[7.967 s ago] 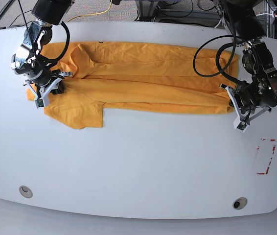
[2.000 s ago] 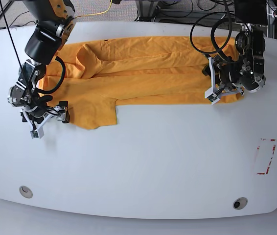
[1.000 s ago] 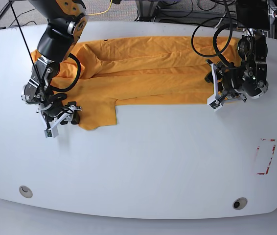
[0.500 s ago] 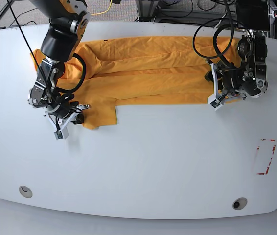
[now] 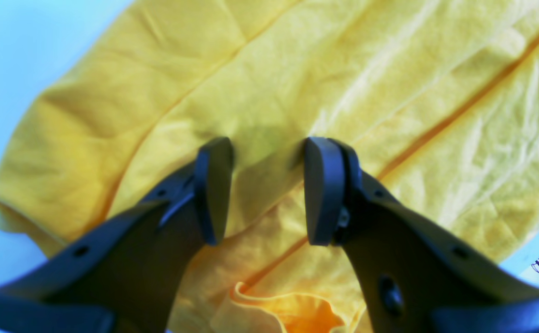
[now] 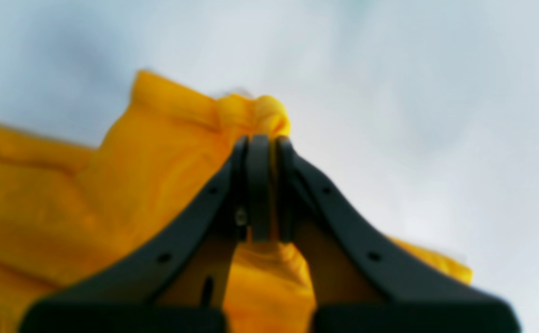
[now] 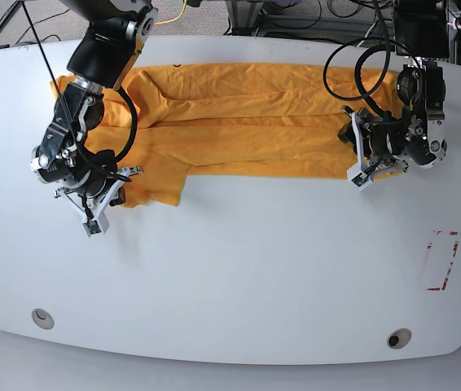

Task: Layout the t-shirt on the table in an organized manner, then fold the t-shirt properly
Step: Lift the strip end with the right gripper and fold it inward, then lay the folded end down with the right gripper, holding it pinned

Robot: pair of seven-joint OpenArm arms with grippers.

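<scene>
White table (image 7: 239,277), orange t-shirt (image 7: 255,122) spread, right fingers (image 6: 260,185) pinching sleeve corner, left fingers (image 5: 211,185) partly open over cloth.

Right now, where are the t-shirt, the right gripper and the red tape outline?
t-shirt (image 7: 255,130): base view, middle of the flat body.
right gripper (image 6: 260,143): right wrist view, tips of the shut jaws pinching a bunched corner of cloth.
red tape outline (image 7: 445,261): base view, its right edge on the table.

No text, label, brand, number or sign can be read in any view. The t-shirt (image 7: 247,122) shows plain orange-yellow cloth, and the red tape outline (image 7: 442,261) near the right edge of the table (image 7: 255,285) carries no lettering.
</scene>
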